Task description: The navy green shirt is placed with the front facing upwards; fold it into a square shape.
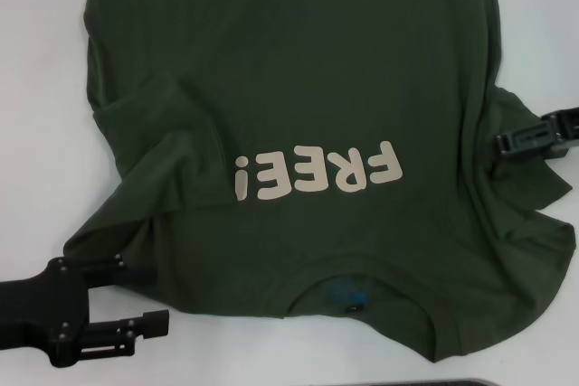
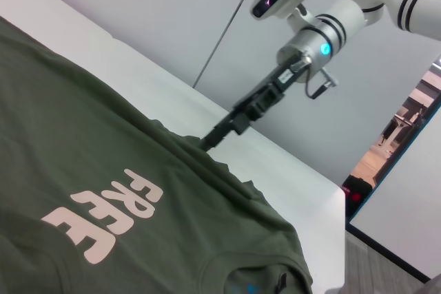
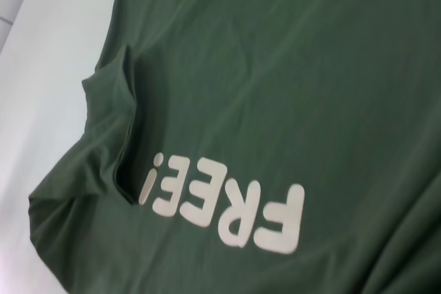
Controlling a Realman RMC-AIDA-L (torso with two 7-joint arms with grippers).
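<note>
The navy green shirt [image 1: 298,88] lies face-up on the white table [image 1: 36,88], collar toward the robot. The left gripper [image 1: 136,300], jaws spread, sits at the near sleeve; the right gripper [image 1: 507,143] is over the opposite sleeve. Both should grip the cloth firmly and fold inward evenly.

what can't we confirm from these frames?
- Navy green shirt hem: cut off by the head view's top edge.
- Right gripper fingers: tips lost in sleeve folds, left wrist view.
- Neck label: too small to read.
- Left gripper: sleeve contact unclear.
</note>
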